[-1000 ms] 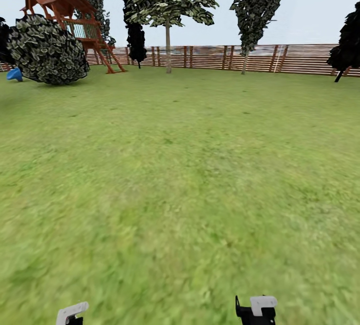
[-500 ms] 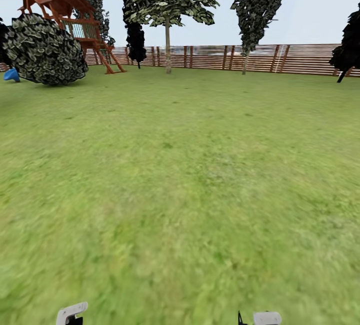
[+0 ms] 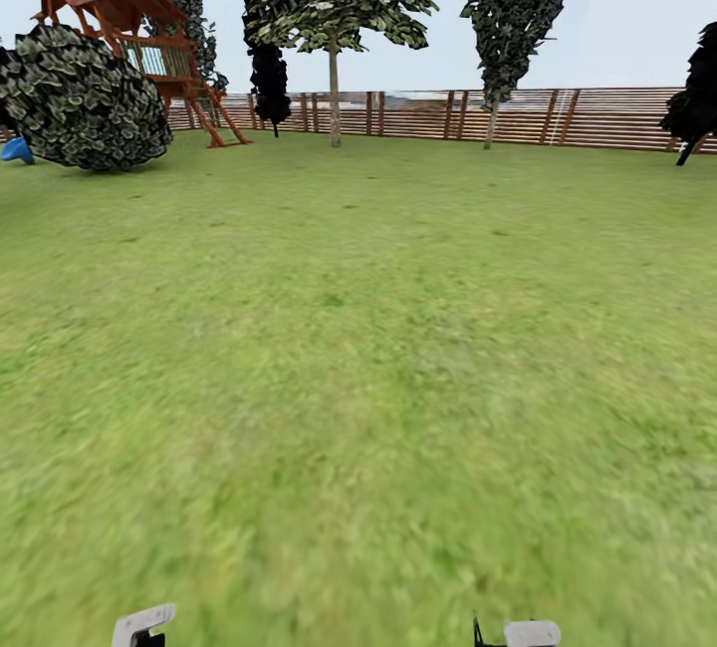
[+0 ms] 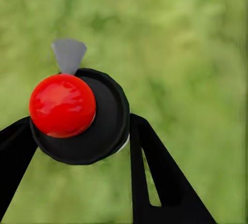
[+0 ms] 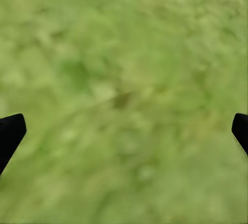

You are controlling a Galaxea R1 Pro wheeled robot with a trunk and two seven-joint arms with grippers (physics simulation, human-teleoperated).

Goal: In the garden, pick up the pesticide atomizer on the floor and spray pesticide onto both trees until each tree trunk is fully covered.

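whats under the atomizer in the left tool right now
Blurred green grass lies beneath the pesticide atomizer, which sits between the left tool's dark fingers. The patch directly under the bottle is covered by its body and red spot.

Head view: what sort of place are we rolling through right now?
A fenced back garden, it seems: open grass lawn, a slatted wooden fence along the far edge, and a wooden playhouse beside a big bush.

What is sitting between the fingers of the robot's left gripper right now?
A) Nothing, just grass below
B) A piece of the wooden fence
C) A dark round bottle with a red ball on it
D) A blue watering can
C: the left wrist view shows the pesticide atomizer, black and round with a red ball, between the dark fingers of the left gripper, over blurred grass.
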